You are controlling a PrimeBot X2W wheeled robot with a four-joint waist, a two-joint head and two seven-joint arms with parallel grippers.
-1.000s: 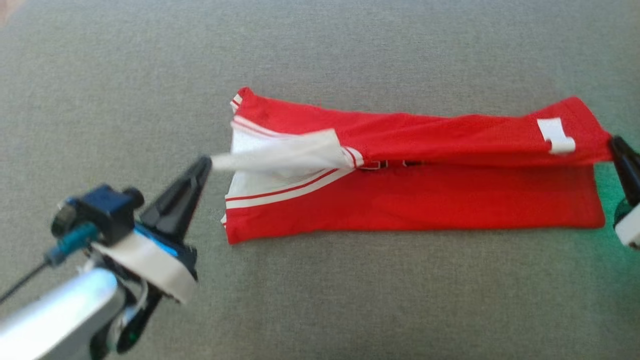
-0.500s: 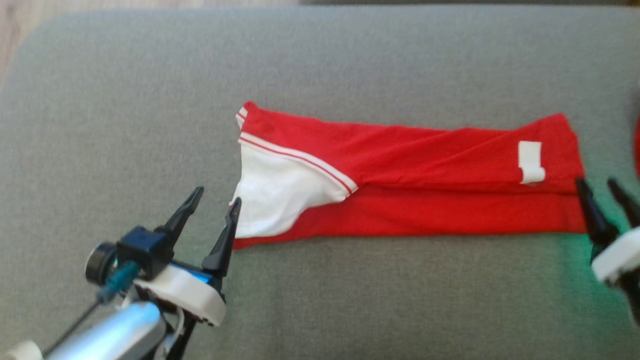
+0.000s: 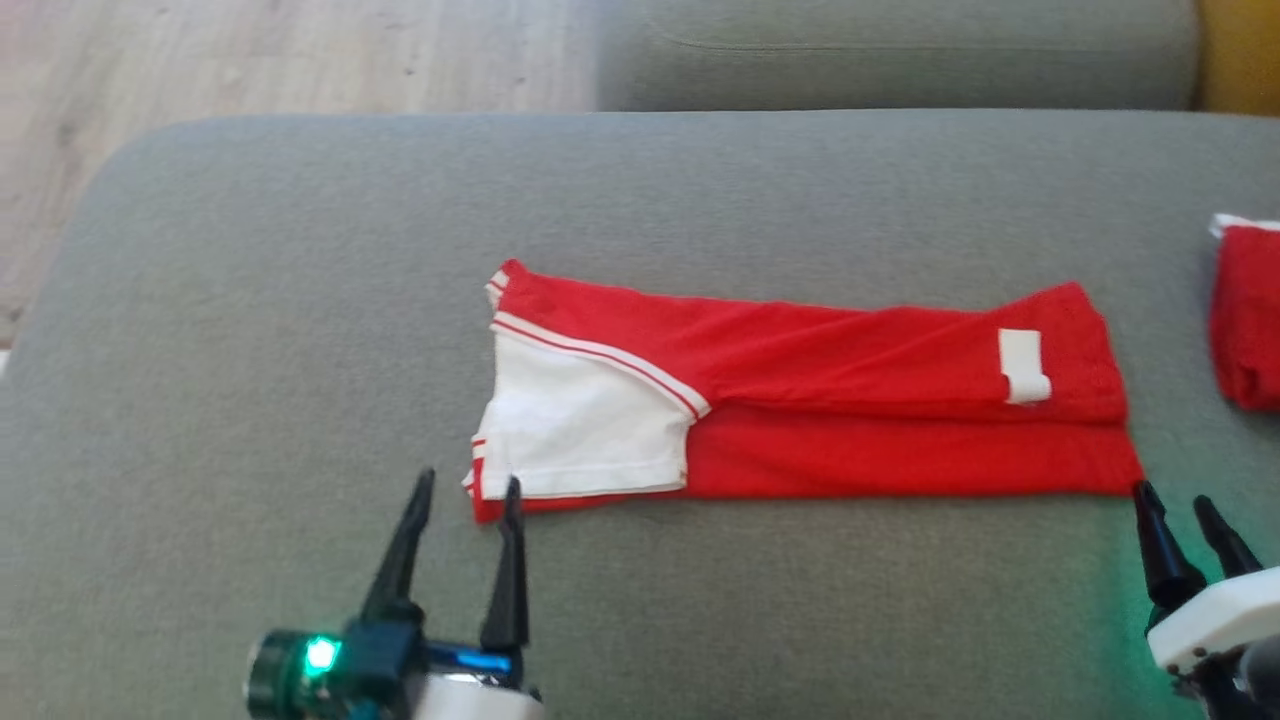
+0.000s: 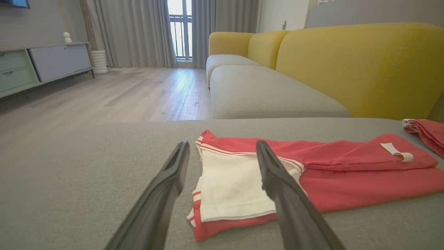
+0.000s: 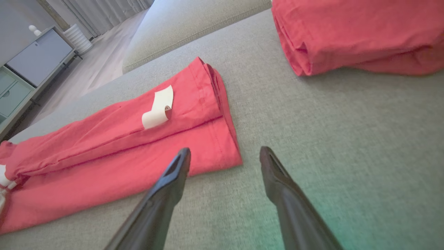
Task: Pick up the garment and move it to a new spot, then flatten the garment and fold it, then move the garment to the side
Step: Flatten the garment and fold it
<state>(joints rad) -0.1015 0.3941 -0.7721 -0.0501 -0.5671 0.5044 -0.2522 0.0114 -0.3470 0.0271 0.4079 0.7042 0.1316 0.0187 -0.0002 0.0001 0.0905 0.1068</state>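
The garment (image 3: 850, 400) lies on the grey sofa seat (image 3: 250, 300), about mid-seat, folded lengthwise into a long narrow strip. Its upper layer is laid over the lower one and stops short of the near edge, so a band of the lower layer shows along the front. At the left end the white sleeve (image 3: 580, 430) is tucked in flat on top of the red, which keeps it inside the strip's outline and not sticking out past the end.

The left jaws stand wide open with nothing between them, just at the near-left corner of the strip. Whether a tip touches the cloth I cannot tell. The right jaws are likewise open and empty, just off the near-right corner, over bare seat. One pair at each end looks like a stance for taking both ends together, probably to fold the strip across or to carry it off level.

A second red cloth (image 3: 1245, 320), folded thick, sits well apart at the right of the seat. It likely marks the spot for finished pieces.

A white tag (image 3: 1022, 365) lies on the upper layer near the right end, its lower end curled up. Its face looks blank, and no brand or lettering can be read anywhere on the garment.
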